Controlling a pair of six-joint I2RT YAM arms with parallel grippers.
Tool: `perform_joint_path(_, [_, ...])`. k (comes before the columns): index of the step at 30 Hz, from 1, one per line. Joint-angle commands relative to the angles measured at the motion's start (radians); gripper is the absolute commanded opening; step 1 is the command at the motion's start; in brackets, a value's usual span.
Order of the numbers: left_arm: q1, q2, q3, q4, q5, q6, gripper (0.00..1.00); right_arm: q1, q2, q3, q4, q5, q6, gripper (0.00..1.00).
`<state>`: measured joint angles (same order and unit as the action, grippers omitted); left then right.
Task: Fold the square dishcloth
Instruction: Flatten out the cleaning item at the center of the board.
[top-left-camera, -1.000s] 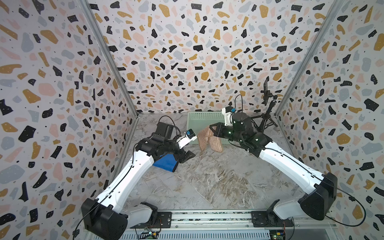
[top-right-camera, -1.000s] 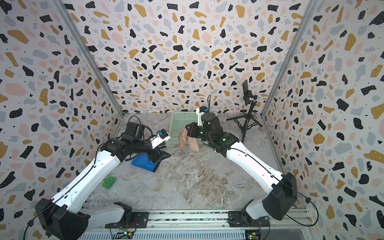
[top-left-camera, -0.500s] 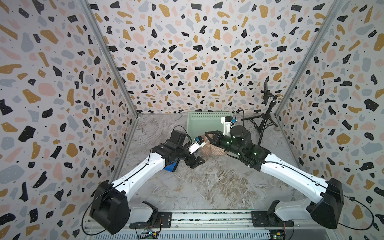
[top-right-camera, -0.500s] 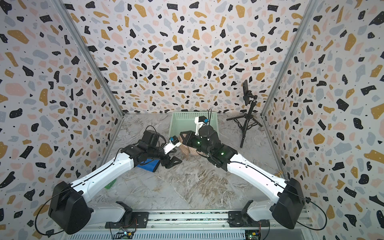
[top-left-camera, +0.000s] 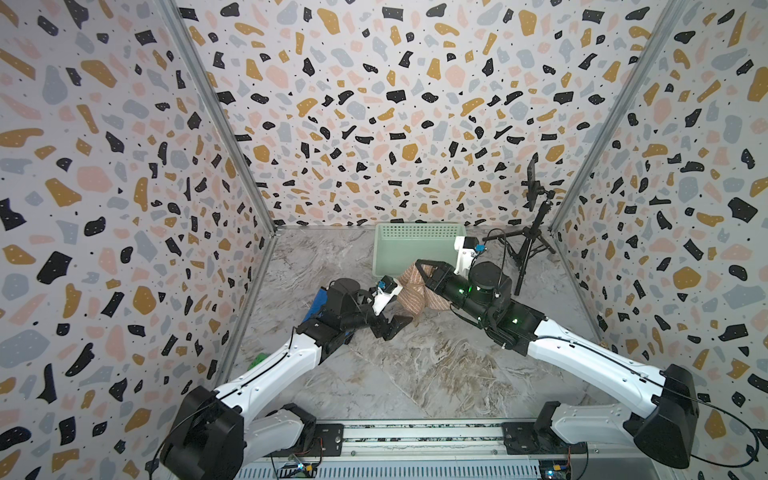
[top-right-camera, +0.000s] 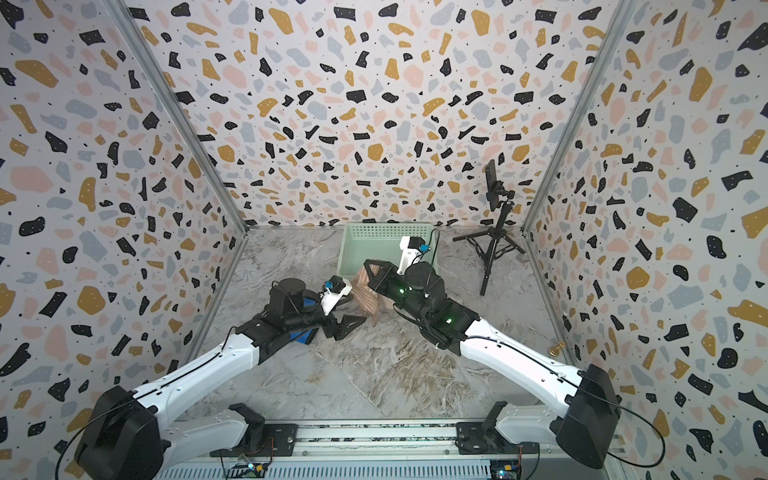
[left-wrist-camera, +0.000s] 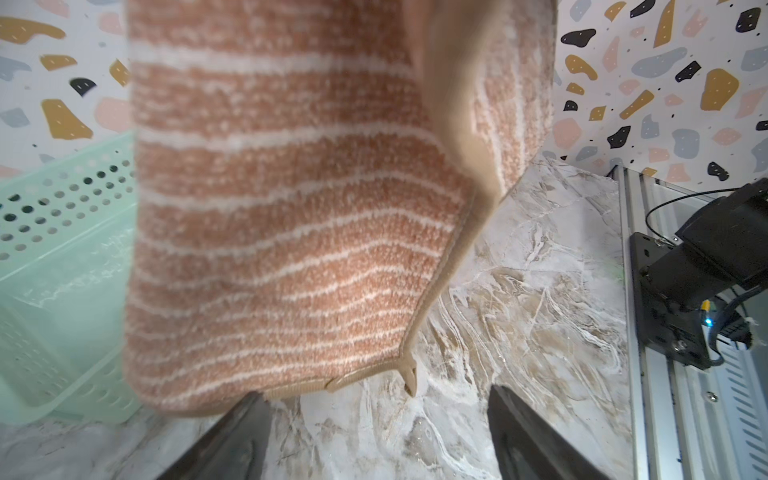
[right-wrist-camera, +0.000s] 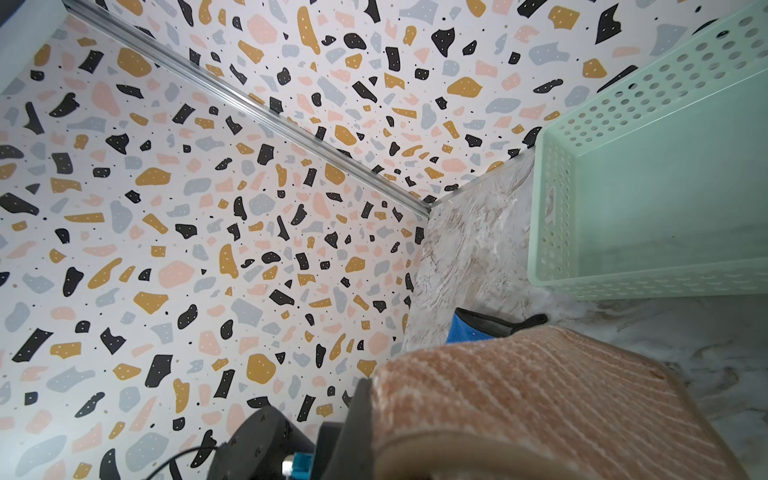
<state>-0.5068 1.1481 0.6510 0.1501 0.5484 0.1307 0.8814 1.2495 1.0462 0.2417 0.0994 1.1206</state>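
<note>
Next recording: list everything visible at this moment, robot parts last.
dishcloth: 1, terracotta with thin white stripes and a tan hem, held up in front of the basket
basket: 1, mint green, perforated, back of the table
flat blue item: 1, blue, on the table under the left arm
small green item: 1, green, by the left wall, too small to identify
tripod with phone: 1, black, back right corner
small brass-coloured item: 1, by the right wall
table: 1, grey-brown marble pattern
right arm: 1, white and black, jaws shut on the dishcloth's top
left arm: 1, white and black, jaws open facing the dishcloth's lower hem
</note>
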Motion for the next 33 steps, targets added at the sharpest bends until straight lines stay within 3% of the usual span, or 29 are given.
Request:
perform_joint_path(1, [-0.009, -0.020, -0.054, 0.234, -0.069, 0.054, 0.86, 0.004, -0.027, 0.016, 0.074, 0.031, 0.030, 0.00])
perform_joint_path(7, [-0.090, -0.023, -0.254, 0.577, -0.251, 0.237, 0.86, 0.005, -0.018, 0.037, 0.098, 0.034, 0.052, 0.00])
perform_joint_path(11, [-0.155, 0.009, -0.297, 0.739, -0.379, 0.304, 0.86, 0.012, -0.001, 0.063, 0.111, 0.024, 0.059, 0.00])
perform_joint_path(17, [-0.178, 0.092, -0.247, 0.768, -0.465, 0.316, 0.82, 0.033, 0.012, 0.089, 0.111, 0.027, 0.044, 0.00])
perform_joint_path(25, [-0.180, 0.170, -0.219, 0.822, -0.493, 0.296, 0.56, 0.036, -0.009, 0.079, 0.114, 0.044, 0.032, 0.00])
perform_joint_path(27, [-0.180, 0.183, -0.219, 0.841, -0.523, 0.311, 0.39, 0.037, -0.018, 0.073, 0.102, 0.051, 0.023, 0.00])
perform_joint_path(29, [-0.180, 0.170, -0.221, 0.845, -0.563, 0.333, 0.08, 0.037, -0.037, 0.058, 0.088, 0.066, 0.009, 0.00])
perform_joint_path(30, [-0.180, 0.156, -0.221, 0.827, -0.577, 0.343, 0.00, 0.036, -0.048, 0.049, 0.080, 0.076, 0.002, 0.00])
perform_joint_path(33, [-0.174, 0.094, -0.220, 0.761, -0.613, 0.380, 0.00, 0.031, -0.083, 0.027, 0.041, 0.099, -0.022, 0.00])
